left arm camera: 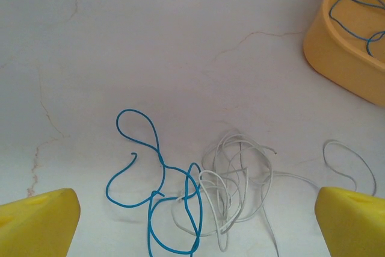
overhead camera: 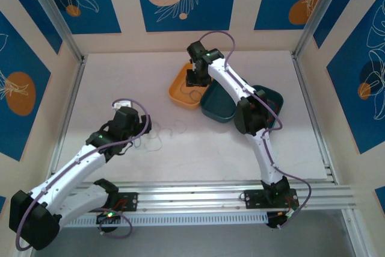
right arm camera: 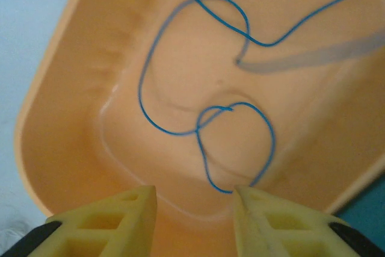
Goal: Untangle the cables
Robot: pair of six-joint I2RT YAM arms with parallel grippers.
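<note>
Your right pincer (right arm camera: 194,194) hangs, fingers parted, over the blue cable (right arm camera: 142,91) in the orange tray (right arm camera: 66,94); your left pincer (left arm camera: 194,206) gapes wide above the tabletop's (left arm camera: 180,58) blue-and-white tangle (left arm camera: 198,197).

The top external camera looks down from above and behind the arm bases over the whole white tabletop (overhead camera: 120,76). The left wrist camera sits low, facing forward across the tangle of thin blue and white cables (left arm camera: 198,197) toward the shallow orange plastic tray (left arm camera: 343,52). Both also appear in the overhead view. The right wrist camera peers into that tray at close range.
</note>
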